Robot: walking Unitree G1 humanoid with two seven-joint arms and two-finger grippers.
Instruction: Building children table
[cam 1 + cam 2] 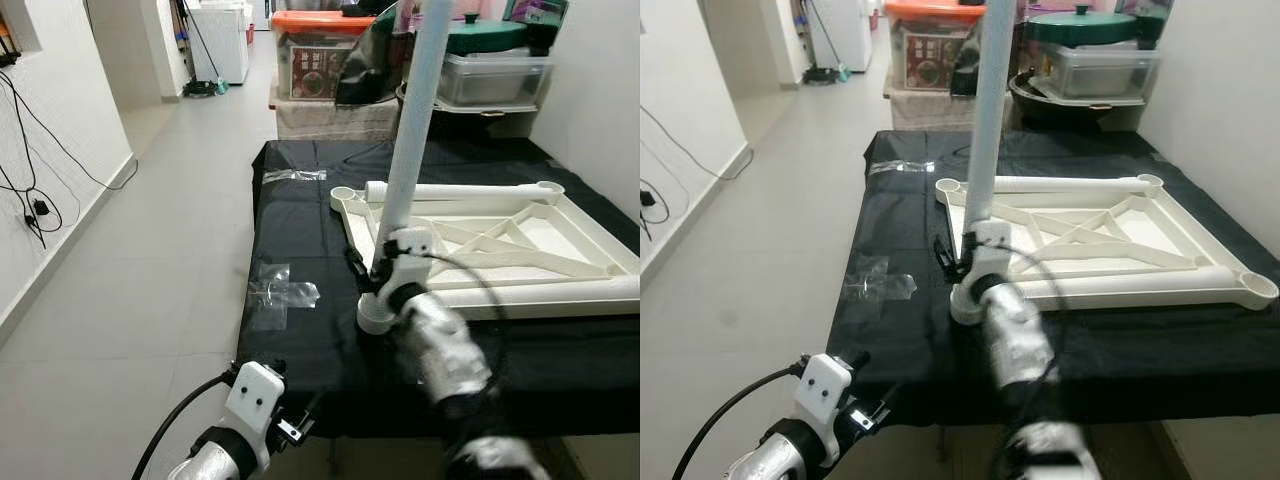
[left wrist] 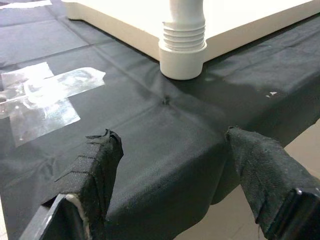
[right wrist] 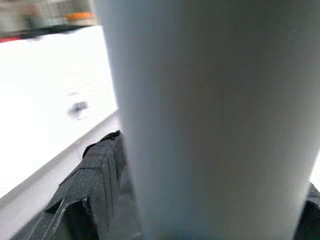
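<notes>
A cream plastic tabletop (image 1: pixel 560 255) lies upside down on a black cloth (image 1: pixel 300 240), its ribs facing up. A pale blue-white table leg (image 1: pixel 412 130) stands upright in the near left corner socket (image 1: pixel 378 312). My right gripper (image 1: pixel 368 268) is shut on the leg just above that socket; the leg (image 3: pixel 200 120) sits between its fingers (image 3: pixel 97 165). My left gripper (image 2: pixel 170 185) is open, low at the cloth's near edge, pointing at the threaded leg base (image 2: pixel 183 37). A second leg (image 1: pixel 460 191) lies along the tabletop's far side.
Clear tape patches (image 1: pixel 283 293) stick to the cloth on the left. Storage boxes (image 1: pixel 320 60) and a lidded bin (image 1: pixel 495 70) stand beyond the cloth. Tiled floor (image 1: pixel 150 260) opens to the left, with cables (image 1: pixel 30 190) on the left wall. A white wall (image 1: pixel 600 90) is close on the right.
</notes>
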